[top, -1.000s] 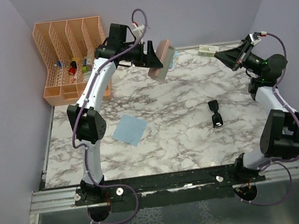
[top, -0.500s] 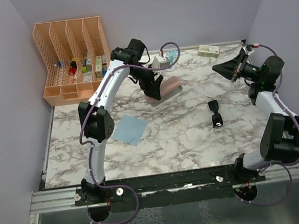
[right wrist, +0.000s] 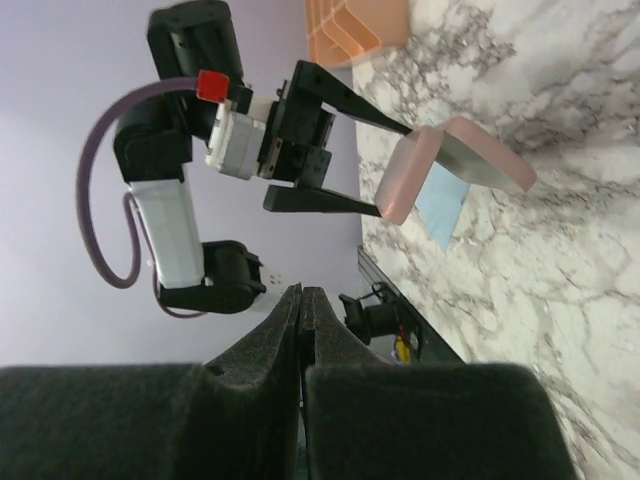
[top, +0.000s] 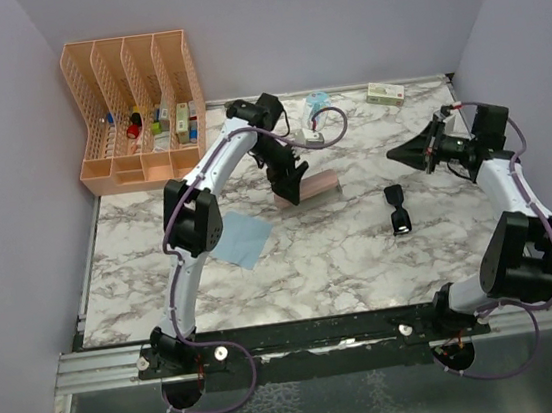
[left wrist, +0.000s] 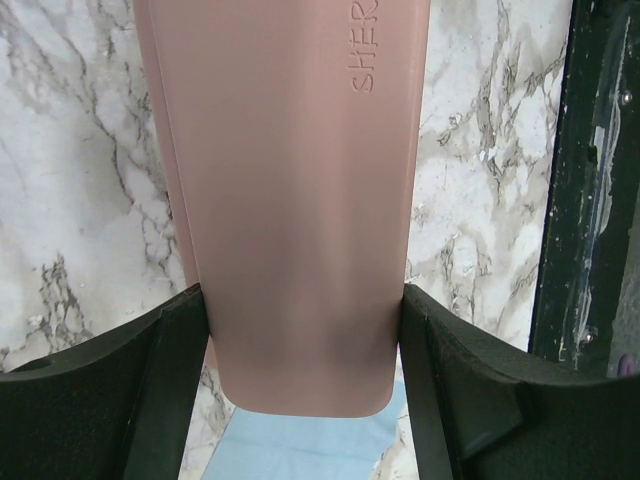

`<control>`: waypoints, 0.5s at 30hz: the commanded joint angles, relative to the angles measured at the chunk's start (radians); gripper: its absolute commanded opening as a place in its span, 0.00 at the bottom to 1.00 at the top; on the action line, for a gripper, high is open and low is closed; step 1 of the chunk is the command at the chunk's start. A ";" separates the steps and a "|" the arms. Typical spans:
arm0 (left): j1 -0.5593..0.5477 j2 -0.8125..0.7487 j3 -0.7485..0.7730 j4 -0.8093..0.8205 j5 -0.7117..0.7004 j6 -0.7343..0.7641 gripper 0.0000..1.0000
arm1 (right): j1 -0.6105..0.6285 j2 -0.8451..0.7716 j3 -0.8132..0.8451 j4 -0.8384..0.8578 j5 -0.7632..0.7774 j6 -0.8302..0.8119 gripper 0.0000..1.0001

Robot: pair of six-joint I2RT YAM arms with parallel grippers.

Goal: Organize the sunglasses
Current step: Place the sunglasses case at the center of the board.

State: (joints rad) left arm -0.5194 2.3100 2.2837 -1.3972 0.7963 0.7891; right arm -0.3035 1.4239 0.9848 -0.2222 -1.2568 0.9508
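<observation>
Presently the left claw (top: 292, 188) grips the pink case (top: 319, 187), low over the counter (top: 363, 256); the right claw (top: 397, 152) hangs pinched shut, empty. The sunglasses (top: 396, 209) lie folded on the counter near the case. Next, likely: set it down.

**Even, soft light; wrist views partly unsharp**

The top view is bright and sharp, with even light from above. Only weak, short shadows lie on the table (top: 363, 256) under the left arm (top: 225, 157). In the left wrist view the case (left wrist: 290, 200) is very close, slightly soft, and darker toward its lower end. In the right wrist view the fingers (right wrist: 240, 420) are black and blurred, and the case top shows a grey glare.
</observation>
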 commanded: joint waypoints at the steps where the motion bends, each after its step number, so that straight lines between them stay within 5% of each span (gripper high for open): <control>1: -0.024 0.019 0.023 -0.015 0.074 0.042 0.00 | -0.006 0.003 -0.037 -0.179 0.008 -0.158 0.01; 15: -0.021 0.142 0.066 -0.015 0.261 -0.141 0.00 | -0.005 0.022 -0.167 -0.198 -0.019 -0.221 0.01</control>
State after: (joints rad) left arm -0.5426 2.4058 2.3142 -1.4002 0.9394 0.7147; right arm -0.3031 1.4273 0.8402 -0.3794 -1.2575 0.7902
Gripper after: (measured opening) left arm 0.704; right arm 0.012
